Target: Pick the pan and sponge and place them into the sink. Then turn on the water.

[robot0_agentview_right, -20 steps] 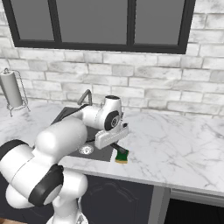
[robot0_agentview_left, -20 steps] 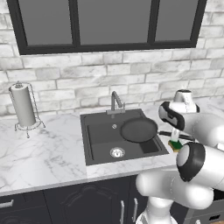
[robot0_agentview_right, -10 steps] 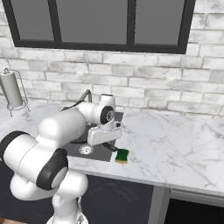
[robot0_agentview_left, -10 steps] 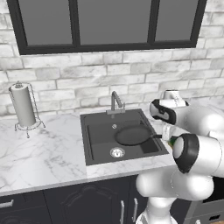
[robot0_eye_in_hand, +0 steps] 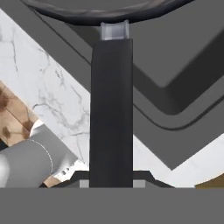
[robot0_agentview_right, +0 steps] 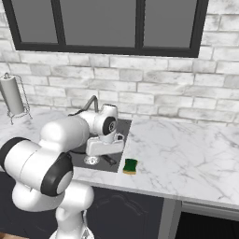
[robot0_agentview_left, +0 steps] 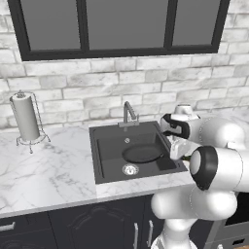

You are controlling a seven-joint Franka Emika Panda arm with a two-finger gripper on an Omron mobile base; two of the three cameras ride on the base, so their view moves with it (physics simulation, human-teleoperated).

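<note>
Looking into the sink [robot0_agentview_left: 104, 160] first, the biggest thing here: its dark basin has the pan [robot0_agentview_left: 142, 154] coming down over the right half, just right of the silver drain [robot0_agentview_left: 130, 169], with the faucet [robot0_agentview_left: 128, 113] standing at the back rim. I've got the gripper [robot0_agentview_right: 106, 150] clenched on the pan handle [robot0_eye_in_hand: 111, 113], which runs straight up the hand view between my fingertips. I judge the pan stiff and fairly heavy, all its weight out past the handle, so a grip far from the bowl wants to tip (best kept close in). The sponge [robot0_agentview_right: 130, 165] sits on the counter [robot0_agentview_right: 186, 158] just right of the sink's front corner, not yet in. I reckon it light and squashy; pinch across its short sides.
</note>
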